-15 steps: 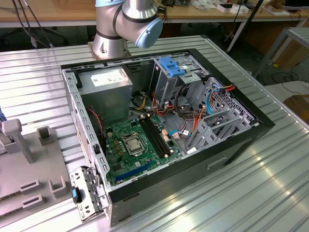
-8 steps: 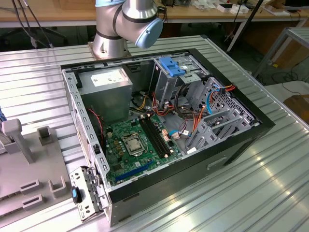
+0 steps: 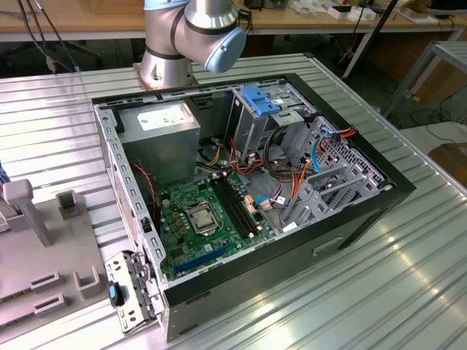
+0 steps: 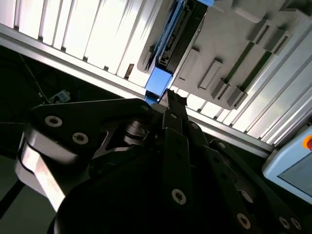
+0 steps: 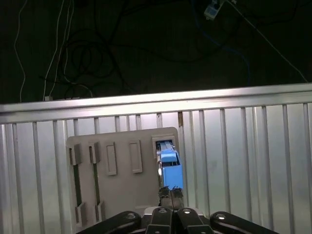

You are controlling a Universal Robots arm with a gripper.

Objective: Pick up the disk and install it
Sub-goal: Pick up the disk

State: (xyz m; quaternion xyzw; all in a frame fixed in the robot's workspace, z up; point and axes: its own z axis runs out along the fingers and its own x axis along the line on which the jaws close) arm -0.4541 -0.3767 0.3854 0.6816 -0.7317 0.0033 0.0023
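The disk [image 5: 170,163] is standing on edge in the grey holder's [image 5: 122,195] edge slot, seemingly offering its blue end to the tool [image 5: 171,191], whose fingers are sitting together.

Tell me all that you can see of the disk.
The disk is a thin slab, dark along its edge, framed in bright blue plastic. It stands on edge in a slot of the grey holder on the ribbed table. The gripper is right at its blue end; whether they touch is unclear.

No text legible, white label on the power supply [image 3: 162,115] unreadable, motherboard [image 3: 201,222] markings indistinct
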